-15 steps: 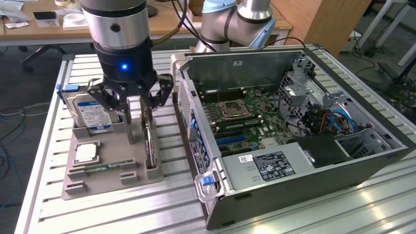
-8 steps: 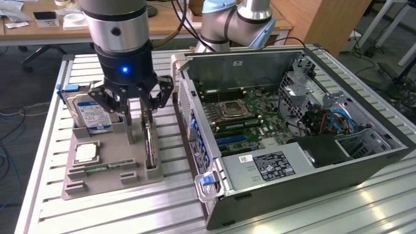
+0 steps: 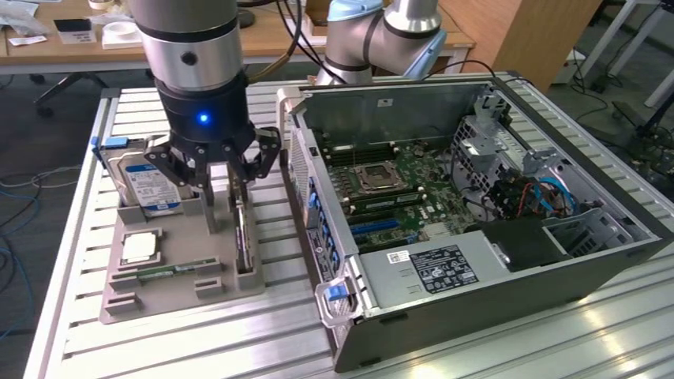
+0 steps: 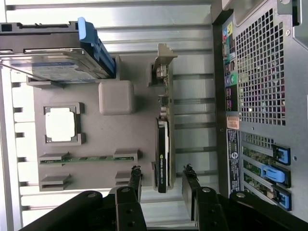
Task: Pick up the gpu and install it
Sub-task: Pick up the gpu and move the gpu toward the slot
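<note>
Hovering low over the grey tray (image 3: 200, 298) (image 4: 130, 139), the gripper (image 3: 226, 217) (image 4: 162, 180) spreads its jaws wide, one finger (image 4: 134, 179) on each side of the gpu (image 3: 245, 241) (image 4: 162, 144), with a gap showing on both sides; the gpu stands on its edge in a slot along the tray's side nearest the computer case (image 3: 506, 288) (image 4: 260, 72); a hard drive (image 3: 147, 185) (image 4: 53, 67), a processor (image 3: 140, 247) (image 4: 61, 124) and a memory stick (image 3: 169, 272) (image 4: 86, 158) sit in the tray's other slots; the case lies open on the slatted table (image 3: 263, 335) (image 4: 144, 33), to the exterior view's right of the tray.
</note>
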Motion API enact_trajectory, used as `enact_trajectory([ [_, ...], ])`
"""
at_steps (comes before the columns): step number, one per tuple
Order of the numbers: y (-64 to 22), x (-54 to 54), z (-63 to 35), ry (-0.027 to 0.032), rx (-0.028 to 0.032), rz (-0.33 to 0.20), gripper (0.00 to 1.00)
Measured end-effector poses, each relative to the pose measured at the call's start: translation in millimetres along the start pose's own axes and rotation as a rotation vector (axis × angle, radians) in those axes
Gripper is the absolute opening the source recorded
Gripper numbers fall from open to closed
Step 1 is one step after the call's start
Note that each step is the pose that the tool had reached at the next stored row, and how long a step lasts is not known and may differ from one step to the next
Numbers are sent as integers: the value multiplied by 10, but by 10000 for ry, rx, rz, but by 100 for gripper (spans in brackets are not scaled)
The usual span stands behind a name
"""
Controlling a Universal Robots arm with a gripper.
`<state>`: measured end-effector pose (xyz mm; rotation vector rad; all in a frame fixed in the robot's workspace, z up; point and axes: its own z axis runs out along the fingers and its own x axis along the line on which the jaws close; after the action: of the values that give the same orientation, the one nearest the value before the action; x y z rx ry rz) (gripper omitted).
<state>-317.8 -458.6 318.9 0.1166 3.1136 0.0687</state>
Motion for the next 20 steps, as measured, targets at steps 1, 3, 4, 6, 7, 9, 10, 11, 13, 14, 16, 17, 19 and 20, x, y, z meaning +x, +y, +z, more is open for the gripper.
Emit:
enact_trajectory([
  [1, 0, 0, 8, 0, 0, 0, 47],
  [3, -1, 0, 26, 1, 1, 0, 47],
  [4, -2, 1, 30, 2, 2, 0, 47],
  [6, -1, 1, 31, 0, 1, 0, 47],
  [7, -2, 0, 31, 0, 1, 0, 47],
  [9, -2, 1, 31, 1, 0, 0, 47],
  [10, -2, 1, 31, 1, 1, 0, 47],
  [11, -1, 1, 31, 1, 1, 0, 47],
  [13, -2, 1, 31, 1, 1, 0, 47],
  [14, -1, 1, 31, 1, 1, 0, 47],
  [16, -1, 0, 32, 0, 0, -1, 47],
  [17, -1, -5, 33, 0, -1, 1, 47],
  [19, -1, -14, 41, -2, -1, 0, 47],
  [20, 0, -27, 47, 0, 1, 0, 47],
])
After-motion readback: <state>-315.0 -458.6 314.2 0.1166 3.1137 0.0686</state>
